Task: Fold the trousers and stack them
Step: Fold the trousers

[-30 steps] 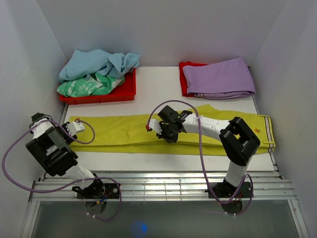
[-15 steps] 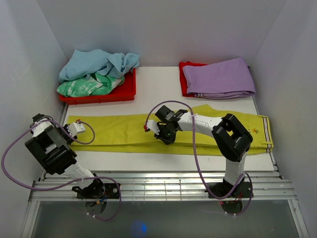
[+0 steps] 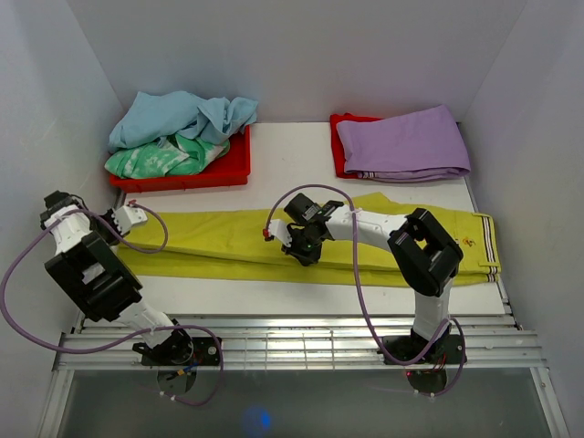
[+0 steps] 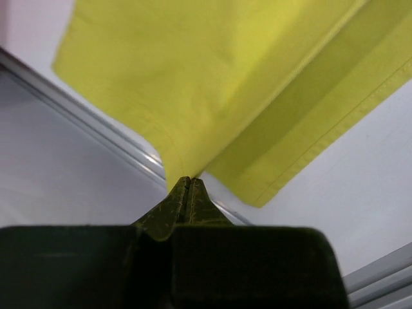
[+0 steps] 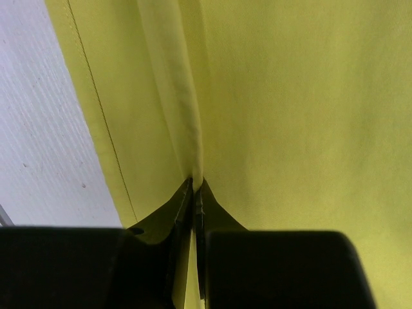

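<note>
The chartreuse-yellow trousers [image 3: 228, 239] lie stretched across the table, waistband at the right and leg hems at the left. My left gripper [image 3: 128, 222] is at the hem end, shut on a corner of the yellow cloth [image 4: 212, 84], which rises slightly off the table from the closed jaws. My right gripper [image 3: 298, 245] sits on the middle of the trousers, shut on a pinched ridge of the fabric [image 5: 193, 129]. In the right wrist view, yellow cloth fills almost everything around that gripper [image 5: 195, 187]. In the left wrist view, the left gripper [image 4: 188, 183] shows no gap between its fingers.
A red tray [image 3: 233, 169] at the back left holds a light blue garment [image 3: 178, 114] and a green-patterned one [image 3: 155, 160]. A folded lilac garment [image 3: 406, 141] lies on a red tray [image 3: 338, 123] at the back right. White walls close in on both sides. Metal rails [image 3: 301, 333] run along the near edge.
The left gripper went from open to shut on the trouser hem corner and moved slightly left and back. The right arm shifted a little left, still gripping the fold.
</note>
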